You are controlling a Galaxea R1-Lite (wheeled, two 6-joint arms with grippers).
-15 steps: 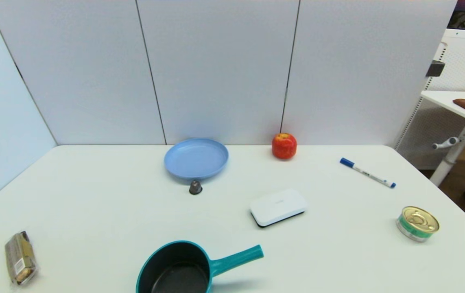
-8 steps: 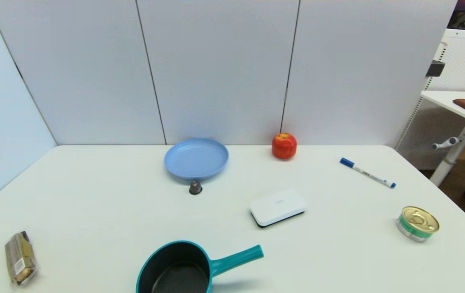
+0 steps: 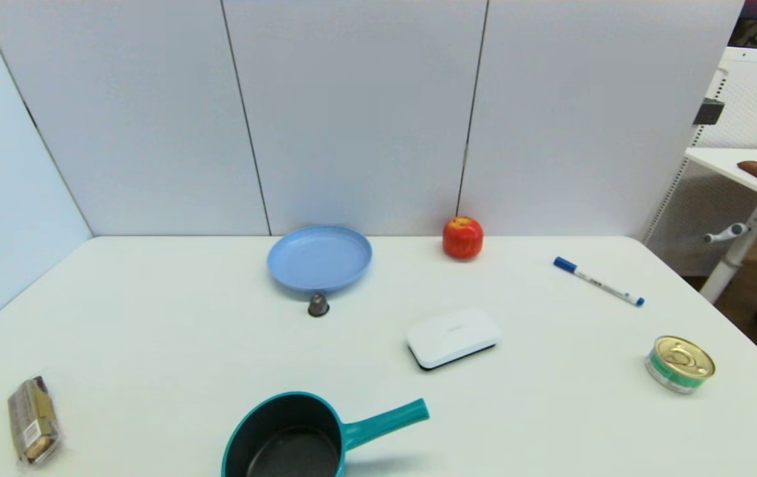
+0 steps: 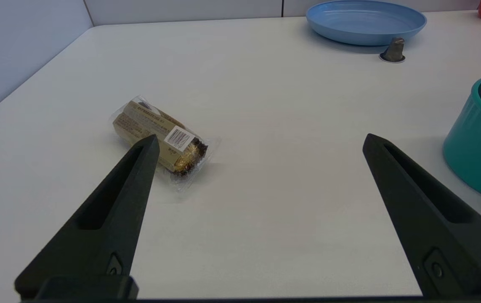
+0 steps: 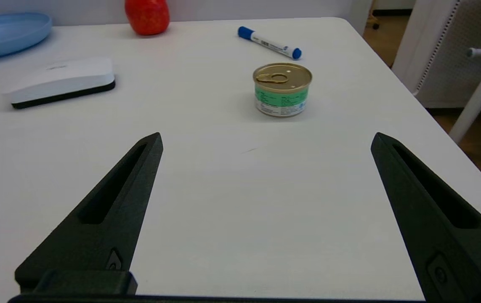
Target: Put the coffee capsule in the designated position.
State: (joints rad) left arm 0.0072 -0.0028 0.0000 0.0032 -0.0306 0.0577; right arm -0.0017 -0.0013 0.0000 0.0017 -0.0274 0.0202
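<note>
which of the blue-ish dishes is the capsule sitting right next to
The blue plate: the coffee capsule stands just off its near rim, well away from the teal pot.

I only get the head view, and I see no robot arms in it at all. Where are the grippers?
Observer: The left gripper hangs low at the near left, fingers wide apart, the wrapped snack just ahead of it.
Operator: And the other one?
Observer: The right gripper is open too, at the near right, facing the green tin can.
Operator: Is the capsule touching the plate?
Observer: No. The left wrist view shows the coffee capsule standing rim down, just clear of the blue plate.
</note>
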